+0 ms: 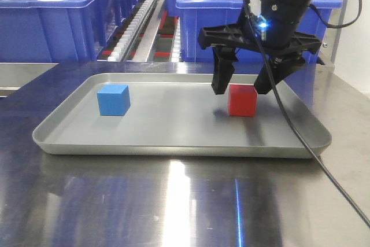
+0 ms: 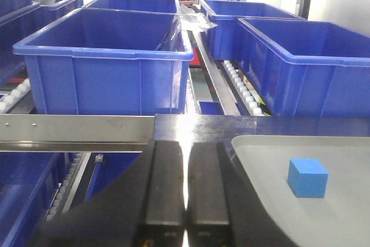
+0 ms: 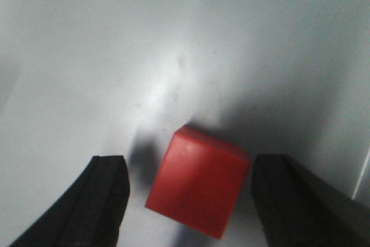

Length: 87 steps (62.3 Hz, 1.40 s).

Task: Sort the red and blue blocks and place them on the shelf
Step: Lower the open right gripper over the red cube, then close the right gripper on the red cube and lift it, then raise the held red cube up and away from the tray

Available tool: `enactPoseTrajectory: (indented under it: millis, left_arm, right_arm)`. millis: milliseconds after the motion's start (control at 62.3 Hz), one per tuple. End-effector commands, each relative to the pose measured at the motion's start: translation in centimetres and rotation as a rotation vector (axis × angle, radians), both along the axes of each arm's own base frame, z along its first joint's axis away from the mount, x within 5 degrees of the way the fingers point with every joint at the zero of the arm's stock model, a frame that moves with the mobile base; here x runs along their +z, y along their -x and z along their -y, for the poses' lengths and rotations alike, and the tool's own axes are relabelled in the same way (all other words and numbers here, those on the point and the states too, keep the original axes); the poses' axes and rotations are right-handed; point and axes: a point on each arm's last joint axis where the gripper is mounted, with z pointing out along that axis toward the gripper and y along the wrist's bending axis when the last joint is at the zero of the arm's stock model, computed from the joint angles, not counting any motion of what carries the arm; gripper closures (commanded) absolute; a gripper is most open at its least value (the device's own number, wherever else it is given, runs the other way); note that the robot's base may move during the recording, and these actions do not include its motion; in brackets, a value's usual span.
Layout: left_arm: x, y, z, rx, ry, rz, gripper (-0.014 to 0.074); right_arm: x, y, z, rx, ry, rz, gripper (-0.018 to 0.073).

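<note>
Right gripper (image 1: 240, 89): jaws spread wide, straddling the red block (image 1: 242, 100), nothing gripped. The right wrist view shows clear tray floor between each finger (image 3: 87, 201) and the red block (image 3: 199, 186), so no contact on either side. The block sits skewed to the fingers, one corner towards the camera. The front view puts the fingertips down at about the level of the block's top, with the block resting flat on the tray (image 1: 173, 148), right of centre.

Left gripper (image 2: 185, 195): fingers nearly closed, holding nothing, parked off the tray's left end.

Blue block (image 1: 113, 99) is on the tray's left part, well apart from the red one. The left wrist view also catches it (image 2: 307, 177); the right wrist view doesn't.

The left wrist view shows the shelf's front rail (image 2: 75, 131), which has two small screws. Roller tracks (image 1: 136, 24) run between the big blue bins (image 1: 52, 15) behind the tray.

The tray sits on the steel table (image 1: 173, 201). A black cable (image 1: 324, 166) drops from the right arm, crosses the tray's right rim and trails over the table towards the front.
</note>
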Motion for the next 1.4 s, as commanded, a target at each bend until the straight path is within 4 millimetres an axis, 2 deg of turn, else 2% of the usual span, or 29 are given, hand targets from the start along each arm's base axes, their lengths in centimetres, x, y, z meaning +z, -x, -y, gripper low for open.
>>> enactPoseTrajectory:
  millis: [0, 546, 658, 851, 1028, 1124, 1381]
  left_arm:
    - [-0.1, 0.1, 0.1, -0.01, 0.011, 0.076, 0.0473]
    - [-0.1, 0.1, 0.1, -0.01, 0.011, 0.076, 0.0473]
    - [-0.1, 0.1, 0.1, -0.01, 0.011, 0.076, 0.0473]
    - [-0.1, 0.1, 0.1, -0.01, 0.011, 0.076, 0.0473]
    - [-0.1, 0.1, 0.1, -0.01, 0.011, 0.076, 0.0473]
    - [-0.1, 0.1, 0.1, -0.01, 0.011, 0.076, 0.0473]
    - [-0.1, 0.1, 0.1, -0.01, 0.011, 0.076, 0.0473]
  right_arm:
    - [2.7, -0.3, -0.2, -0.001, -0.05, 0.099, -0.0003]
    - [2.2, -0.8, -0.7, 0.008, -0.034, 0.062, 0.001]
    - [2.2, -0.7, -0.7, 0.008, -0.032, 0.059, 0.0111]
    - [2.2, -0.7, -0.7, 0.009, -0.032, 0.058, 0.037]
    - [3.7, -0.2, -0.5, 0.01, -0.049, 0.093, 0.0515]
    - [4.9, 0.1, -0.3, 0.009, -0.067, 0.129, 0.051]
    - [9.8, 1.9, 0.8, 0.008, -0.117, 0.274, 0.051]
